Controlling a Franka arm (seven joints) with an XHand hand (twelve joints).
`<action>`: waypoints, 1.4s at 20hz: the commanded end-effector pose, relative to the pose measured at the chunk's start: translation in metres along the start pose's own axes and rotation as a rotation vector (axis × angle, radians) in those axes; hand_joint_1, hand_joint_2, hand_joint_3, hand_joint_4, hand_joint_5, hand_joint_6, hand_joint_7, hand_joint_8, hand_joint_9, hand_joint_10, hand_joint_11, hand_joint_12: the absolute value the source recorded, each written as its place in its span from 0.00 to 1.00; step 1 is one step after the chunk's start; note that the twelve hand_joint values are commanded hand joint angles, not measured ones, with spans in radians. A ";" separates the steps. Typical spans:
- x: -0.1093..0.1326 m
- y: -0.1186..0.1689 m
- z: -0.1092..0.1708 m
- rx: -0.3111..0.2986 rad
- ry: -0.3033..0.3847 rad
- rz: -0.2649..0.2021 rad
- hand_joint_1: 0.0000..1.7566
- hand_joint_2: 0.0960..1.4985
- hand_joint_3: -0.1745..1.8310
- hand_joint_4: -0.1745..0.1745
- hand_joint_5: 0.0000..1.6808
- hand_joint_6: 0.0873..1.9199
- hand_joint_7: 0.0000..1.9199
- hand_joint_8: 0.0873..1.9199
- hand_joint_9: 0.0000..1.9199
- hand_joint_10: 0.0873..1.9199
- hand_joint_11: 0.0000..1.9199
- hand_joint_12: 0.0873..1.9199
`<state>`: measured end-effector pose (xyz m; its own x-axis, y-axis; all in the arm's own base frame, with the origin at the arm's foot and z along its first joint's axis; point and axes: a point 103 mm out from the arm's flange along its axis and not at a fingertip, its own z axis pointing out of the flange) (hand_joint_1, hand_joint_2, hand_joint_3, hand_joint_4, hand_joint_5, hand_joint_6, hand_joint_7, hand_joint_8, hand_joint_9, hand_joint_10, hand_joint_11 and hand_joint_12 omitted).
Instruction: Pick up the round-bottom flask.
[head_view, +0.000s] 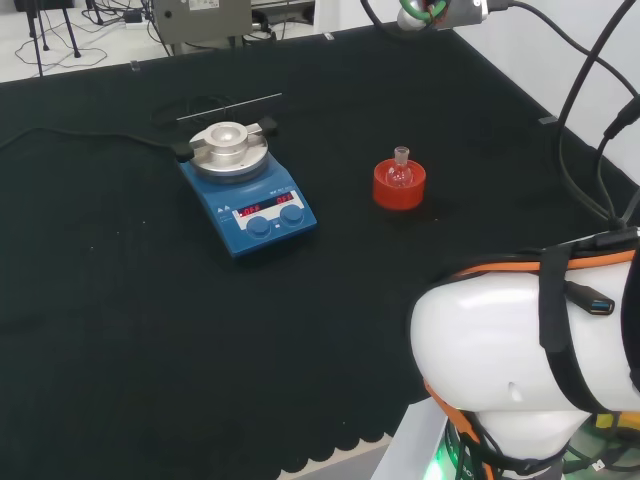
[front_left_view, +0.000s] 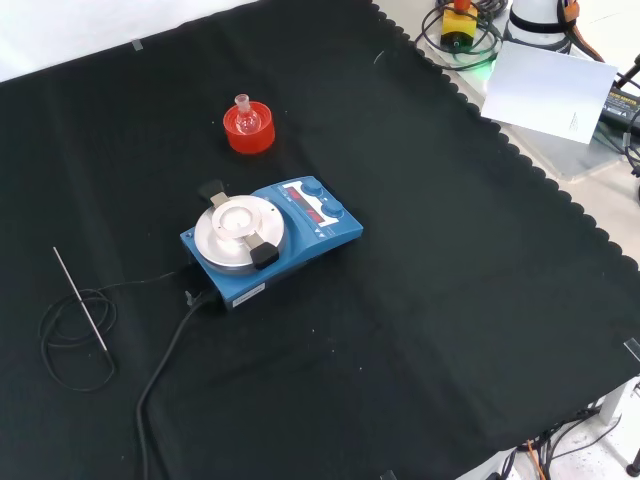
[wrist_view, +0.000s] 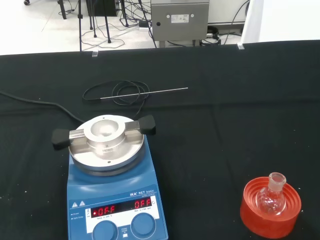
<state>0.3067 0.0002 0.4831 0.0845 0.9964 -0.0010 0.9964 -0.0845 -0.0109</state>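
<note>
A small clear round-bottom flask (head_view: 401, 170) stands upright with its neck up in a red ribbed ring stand (head_view: 399, 190) on the black cloth. In the front view the flask (front_left_view: 246, 115) and its red stand (front_left_view: 249, 134) sit toward the far part of the cloth. The wrist view has the flask (wrist_view: 270, 198) in the stand (wrist_view: 271, 213), beside the blue stirrer.
A blue hotplate stirrer (head_view: 248, 187) with a round metal block on top stands left of the flask in the head view. Its black cable and a thin metal rod (front_left_view: 80, 299) lie on the cloth. The arm's white link (head_view: 530, 360) is at the lower right.
</note>
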 end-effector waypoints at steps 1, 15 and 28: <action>-0.001 0.000 -0.001 -0.011 -0.015 0.001 0.06 0.73 0.38 0.55 0.09 0.09 0.02 0.23 0.06 0.29 0.00 0.52; -0.006 0.007 0.019 0.017 -0.017 0.038 0.05 0.83 0.24 0.57 0.14 0.00 0.04 0.18 0.07 0.27 0.00 0.51; -0.047 0.072 0.087 0.073 0.035 0.071 0.06 0.83 0.23 0.57 0.15 0.00 0.04 0.18 0.08 0.27 0.00 0.51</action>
<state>0.3401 -0.0235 0.4280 0.1374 0.9905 -0.0016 0.9869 -0.1370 -0.0856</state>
